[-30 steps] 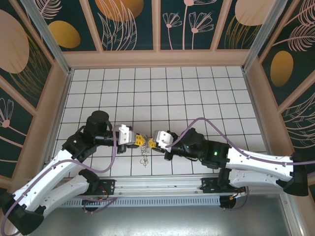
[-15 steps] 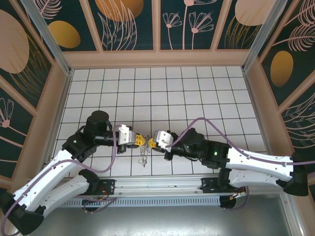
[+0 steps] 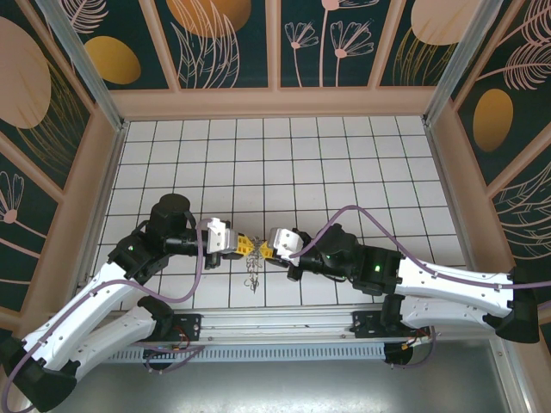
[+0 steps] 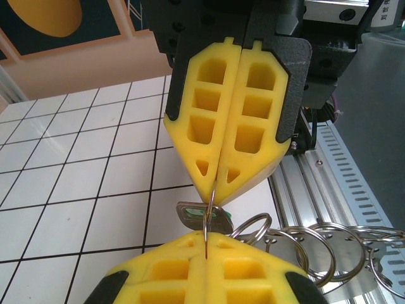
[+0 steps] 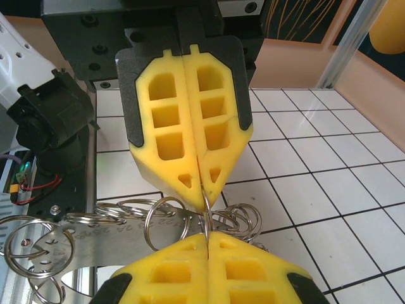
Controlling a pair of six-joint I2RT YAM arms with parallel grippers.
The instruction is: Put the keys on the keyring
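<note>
The left gripper (image 4: 205,239) and right gripper (image 4: 216,190), tip to tip, each clamp their jaws on the thin silvery wire keyring (image 4: 208,215), with the green-headed silvery metal key (image 4: 193,214) just behind that keyring.

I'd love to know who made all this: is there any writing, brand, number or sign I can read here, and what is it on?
No text here reads clearly.
Stamped characters on the flat metal plate, right wrist view: too blurred to read.
Print on the white label on a black arm part, left wrist view: cut off and too small to read.
</note>
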